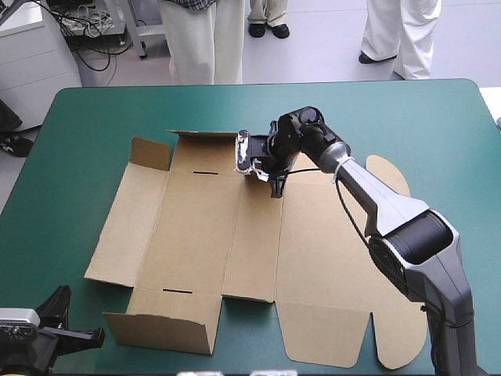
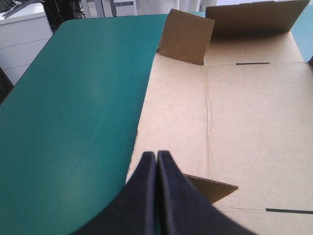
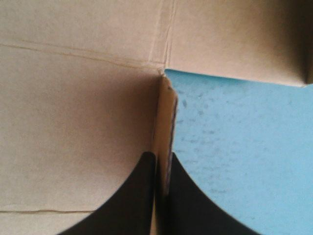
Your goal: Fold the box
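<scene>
The right gripper [image 3: 164, 155] has its broad black fin-shaped fingers [image 3: 132, 200] all but closed on a thin flap of brown board [image 3: 166, 117], which stands on edge between them. To one side of the fingers lies a flat panel with its crease lines, and to the other bare teal-green table cover [image 3: 244, 147]. So the grip sits right at the far rim of the brown box [image 1: 235, 235], a cut cardboard sheet spread across the middle of the table. Beside this gripper, toward the other arm, a long far wall [image 1: 205, 150] and a small corner flap [image 1: 150, 153] are already tilted up. On its other side, the wide lid part with rounded tabs [image 1: 329, 266] lies flat. The left gripper [image 2: 156, 156] hangs at the near corner of the sheet with its fingers pressed together in one point and nothing between them. Just ahead of it a small flap [image 2: 210, 188] is lifted off the board. Farther ahead lie the flat end panel and the base with its dark slots [image 2: 252, 63], and beyond them the raised far flap and wall. Judged from this, the folding is at an early stage. The creases are broken in and a few walls lean up, but none is tucked into a slot. The near long wall [image 1: 160, 321] seems only partly raised, and the sheet is nowhere near a tray. What is left is most of the job: standing the walls upright, folding in the corner flaps and locking them.
</scene>
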`<act>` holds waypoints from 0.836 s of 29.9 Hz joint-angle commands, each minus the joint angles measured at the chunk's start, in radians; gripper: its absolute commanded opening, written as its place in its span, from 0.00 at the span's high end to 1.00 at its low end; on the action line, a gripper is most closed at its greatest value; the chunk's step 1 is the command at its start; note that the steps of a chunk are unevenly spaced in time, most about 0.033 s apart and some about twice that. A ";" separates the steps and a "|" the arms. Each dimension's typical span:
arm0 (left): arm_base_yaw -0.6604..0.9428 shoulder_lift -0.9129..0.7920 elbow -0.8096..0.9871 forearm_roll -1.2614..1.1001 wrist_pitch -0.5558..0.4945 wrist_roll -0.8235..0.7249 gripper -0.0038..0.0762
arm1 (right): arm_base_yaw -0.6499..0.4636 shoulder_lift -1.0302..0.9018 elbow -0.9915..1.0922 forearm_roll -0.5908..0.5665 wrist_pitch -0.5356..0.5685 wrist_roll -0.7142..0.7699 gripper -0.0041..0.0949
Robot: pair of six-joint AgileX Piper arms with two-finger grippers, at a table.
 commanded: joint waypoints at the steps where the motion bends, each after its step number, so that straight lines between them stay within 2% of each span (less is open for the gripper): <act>1: 0.002 -0.015 -0.020 0.000 -0.075 -0.004 0.99 | -0.001 -0.060 -0.035 0.029 -0.041 -0.013 0.77; 6: 0.002 -0.015 -0.020 0.000 -0.075 -0.004 0.99 | -0.001 -0.060 -0.035 0.032 -0.044 0.001 0.39; 8: 0.002 -0.015 -0.020 0.000 -0.075 -0.004 0.99 | -0.001 -0.065 -0.039 0.029 -0.040 0.036 0.30; 12: 0.002 -0.015 -0.020 0.000 -0.075 -0.004 0.99 | -0.001 -0.085 -0.085 0.023 -0.006 0.159 0.28; 15: 0.002 -0.015 -0.020 0.000 -0.075 -0.004 0.99 | -0.001 -0.101 -0.141 -0.024 0.045 0.308 0.28; 17: 0.002 -0.015 -0.020 0.000 -0.075 -0.004 0.99 | -0.001 -0.109 -0.171 -0.077 0.090 0.405 0.33; 19: 0.002 -0.015 -0.020 0.000 -0.075 -0.004 0.99 | -0.003 -0.112 -0.198 -0.138 0.144 0.501 0.45; 21: 0.002 -0.015 -0.020 0.000 -0.075 -0.004 0.99 | -0.003 -0.114 -0.213 -0.186 0.202 0.572 0.63; 24: 0.002 -0.015 -0.020 0.000 -0.075 -0.004 0.99 | -0.004 -0.119 -0.213 -0.213 0.233 0.645 0.97; 25: 0.002 -0.015 -0.020 0.000 -0.075 -0.004 0.99 | -0.004 -0.120 -0.213 -0.213 0.233 0.684 0.97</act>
